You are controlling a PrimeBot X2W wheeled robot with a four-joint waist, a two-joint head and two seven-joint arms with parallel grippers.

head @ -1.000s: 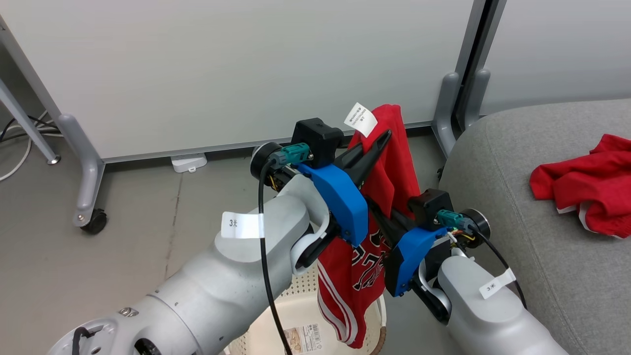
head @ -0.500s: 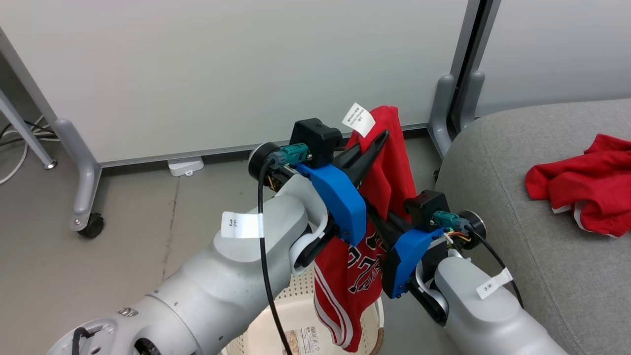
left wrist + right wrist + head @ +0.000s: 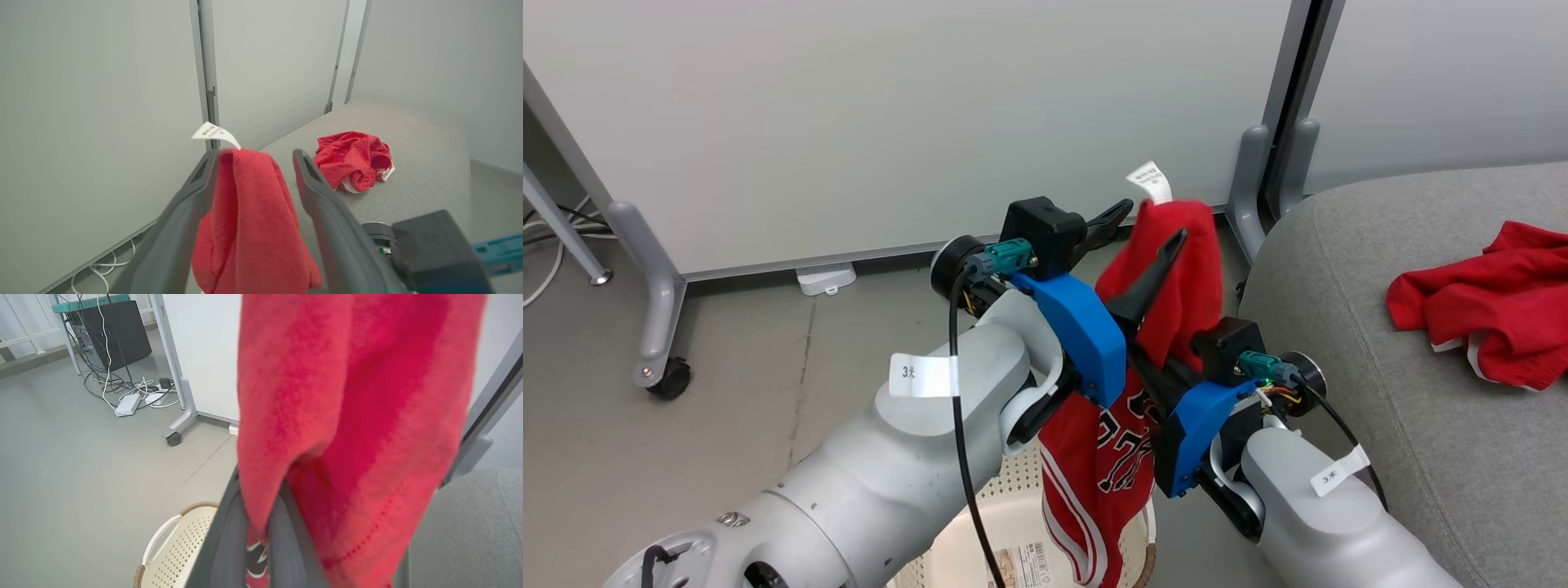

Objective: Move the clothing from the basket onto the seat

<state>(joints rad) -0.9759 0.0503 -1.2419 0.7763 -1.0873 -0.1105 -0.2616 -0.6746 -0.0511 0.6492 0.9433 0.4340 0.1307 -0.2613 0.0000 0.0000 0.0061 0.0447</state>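
Observation:
A red garment (image 3: 1176, 269) with white stripes and dark numbers hangs above the cream basket (image 3: 980, 547), its lower end dangling over the rim. My right gripper (image 3: 1147, 367) is shut on its middle; the right wrist view shows the fabric (image 3: 351, 416) pinched between the closed fingers (image 3: 282, 539). My left gripper (image 3: 1147, 230) stands open around the garment's top, and the cloth (image 3: 249, 212) leans against one finger (image 3: 196, 183). A second red garment (image 3: 1486, 318) lies crumpled on the grey seat (image 3: 1339, 327), as the left wrist view shows (image 3: 351, 159).
White partition panels on grey posts stand behind, one with a caster (image 3: 670, 380) at the left. A dark computer case (image 3: 110, 330) and loose cables (image 3: 122, 392) lie on the grey floor further back. The basket's white handle (image 3: 159, 539) faces the open floor.
My left gripper has opened and let go of the garment's top, which still stands between the open fingers with its white tag flipped up. The right gripper keeps its hold.

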